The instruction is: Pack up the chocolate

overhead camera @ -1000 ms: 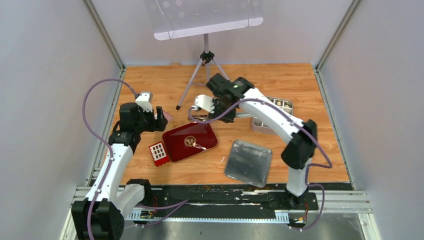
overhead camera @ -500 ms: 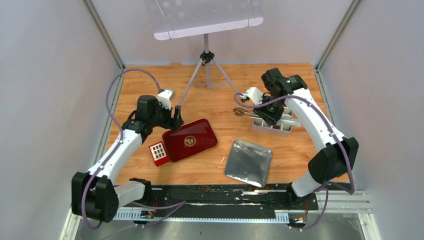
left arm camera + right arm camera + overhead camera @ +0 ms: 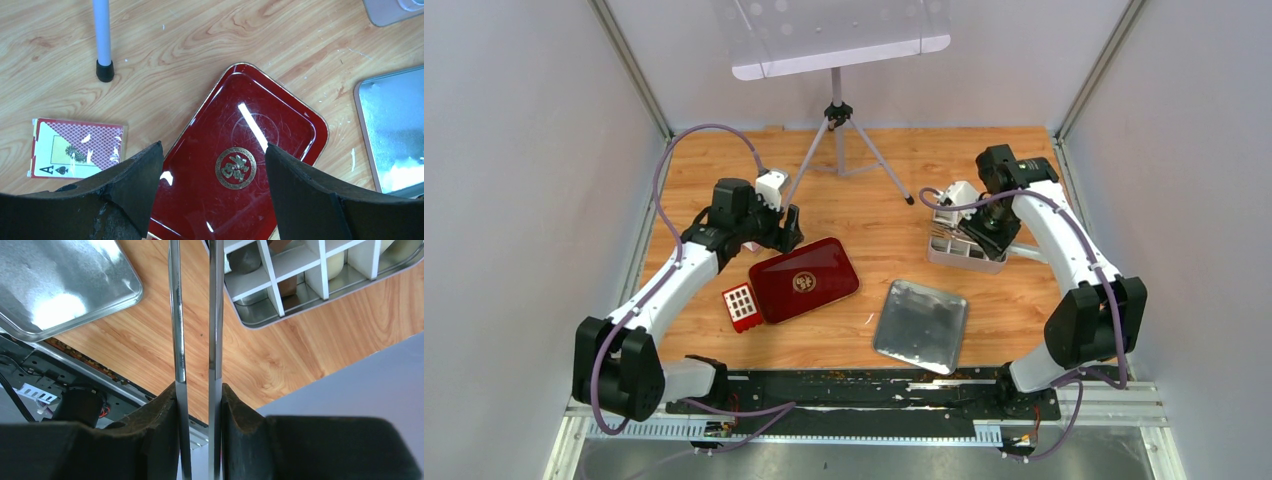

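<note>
The chocolate sits in a silver tin [image 3: 956, 262] with a white divider grid at the right. In the right wrist view the tin [image 3: 260, 320] holds cream pieces [image 3: 336, 264] and dark brown pieces [image 3: 287, 286] in its cells. My right gripper [image 3: 984, 225] is shut on metal tongs [image 3: 215, 315], whose two arms reach to the tin; their tips are over its left part. My left gripper [image 3: 784, 230] is open and empty, hovering over the glossy red lid [image 3: 250, 165] with a gold emblem.
A silver tray [image 3: 921, 325] lies at front centre. A small red box with a grid of white squares [image 3: 740, 304] sits by the red lid's left end. A playing-card pack [image 3: 77, 155] lies left of the lid. A tripod [image 3: 836, 120] stands at the back.
My right arm swung right with the tongs, from above the red lid to the tin. My left arm moved right and forward, over the red lid's back-left corner.
</note>
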Robot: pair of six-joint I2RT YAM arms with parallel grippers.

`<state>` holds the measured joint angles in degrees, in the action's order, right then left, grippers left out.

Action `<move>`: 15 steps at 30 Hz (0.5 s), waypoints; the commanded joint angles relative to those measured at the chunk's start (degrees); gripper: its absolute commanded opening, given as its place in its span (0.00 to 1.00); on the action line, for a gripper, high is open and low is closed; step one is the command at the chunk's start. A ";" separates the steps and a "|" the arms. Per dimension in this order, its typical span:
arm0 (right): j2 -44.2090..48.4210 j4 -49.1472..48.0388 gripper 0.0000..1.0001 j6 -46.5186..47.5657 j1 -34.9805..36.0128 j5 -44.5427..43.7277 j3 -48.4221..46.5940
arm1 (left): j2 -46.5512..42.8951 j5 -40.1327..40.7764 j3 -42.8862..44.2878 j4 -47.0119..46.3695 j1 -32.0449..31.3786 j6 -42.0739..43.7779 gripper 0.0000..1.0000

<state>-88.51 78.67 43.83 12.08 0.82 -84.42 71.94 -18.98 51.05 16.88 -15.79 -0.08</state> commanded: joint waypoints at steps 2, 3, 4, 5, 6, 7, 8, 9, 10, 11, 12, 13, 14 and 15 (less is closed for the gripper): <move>0.60 -1.40 0.22 0.72 -1.15 -2.93 1.77 | -0.46 -0.44 1.80 -1.54 -0.38 0.54 0.82; 0.62 -1.62 0.24 0.68 -1.24 -3.27 2.03 | -0.47 -0.53 1.78 -1.65 -0.46 0.46 0.82; 0.62 -1.88 0.26 0.58 -1.31 -3.97 2.25 | -0.42 -0.53 1.71 -1.91 -0.46 0.35 0.82; 0.55 -2.20 0.29 0.44 -1.39 -4.40 2.44 | -0.46 -0.53 1.65 -2.15 -0.47 0.34 0.82; 0.47 -2.26 0.33 0.34 -1.42 -4.84 2.48 | -0.37 -0.56 1.61 -2.24 -0.47 0.38 0.82; 0.38 -2.18 0.35 0.30 -1.48 -4.87 2.27 | -0.42 -0.53 1.52 -2.49 -0.55 0.34 0.82; 0.36 -1.90 0.38 0.29 -1.52 -4.46 1.90 | -0.45 -0.53 1.44 -2.62 -0.51 0.34 0.82; 0.36 -1.75 0.40 0.17 -1.58 -3.98 1.41 | -0.48 -0.53 1.34 -2.64 -0.55 0.40 0.82; 0.36 -1.44 0.41 0.05 -1.69 -3.10 0.83 | -0.49 -0.53 1.29 -2.64 -0.53 0.35 0.82; 0.33 -1.08 0.41 0.03 -1.70 -2.39 0.19 | -0.54 -0.53 1.25 -2.65 -0.62 0.38 0.82; 0.35 -0.75 0.41 -0.10 -1.72 -1.81 -0.40 | -0.59 -0.53 1.25 -2.50 -0.64 0.30 0.82; 0.36 -0.62 0.41 -0.21 -1.71 -1.72 -0.95 | -0.68 -0.53 1.25 -2.46 -0.64 0.31 0.82; 0.43 -0.48 0.41 -0.24 -1.66 -1.70 -1.19 | -0.70 -0.56 1.23 -2.36 -0.64 0.34 0.82; 0.49 -0.51 0.40 -0.29 -1.70 0.10 -1.45 | -0.76 -0.54 1.18 -2.34 -0.63 0.38 0.82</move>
<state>-88.66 78.56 44.03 10.68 -1.83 -82.37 71.94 -18.98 51.05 16.82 -16.12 -0.10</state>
